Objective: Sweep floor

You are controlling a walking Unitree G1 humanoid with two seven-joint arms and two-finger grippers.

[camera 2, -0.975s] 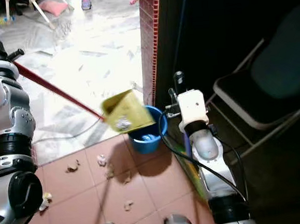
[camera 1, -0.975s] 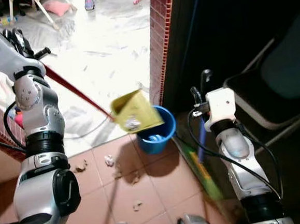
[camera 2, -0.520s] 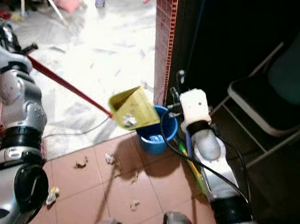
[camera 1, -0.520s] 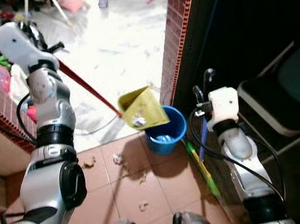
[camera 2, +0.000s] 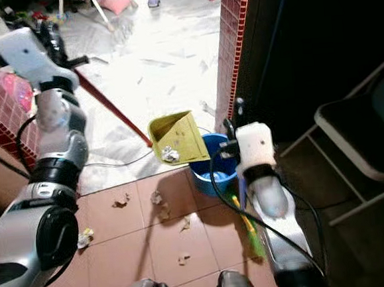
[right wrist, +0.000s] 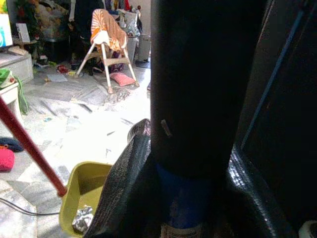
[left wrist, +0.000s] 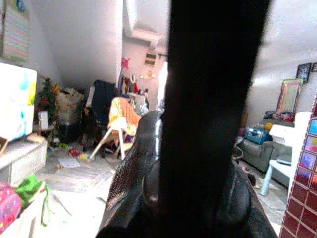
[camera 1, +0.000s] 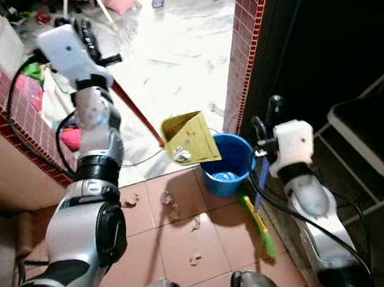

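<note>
The dustpan (camera 1: 190, 138) now hangs tipped over the near rim of the bucket (camera 1: 227, 164), less far over it than a second ago, with its mouth angled down and a crumpled scrap still inside. The head camera has swung too, so a brick wall (camera 1: 19, 130) now shows at the left. A folding chair (camera 1: 372, 144) stands in the dark at the right. The left gripper (camera 1: 93, 46), raised high, is clenched on the red handle (camera 1: 136, 114) of the dustpan. The right gripper (camera 1: 267, 114) is clamped around the blue broom pole (camera 1: 261, 174); the broom's green head (camera 1: 260, 226) rests on the tile just beside the bucket. Paper scraps (camera 1: 178, 213) lie scattered on the floor (camera 1: 186, 237) before the robot's feet.
</note>
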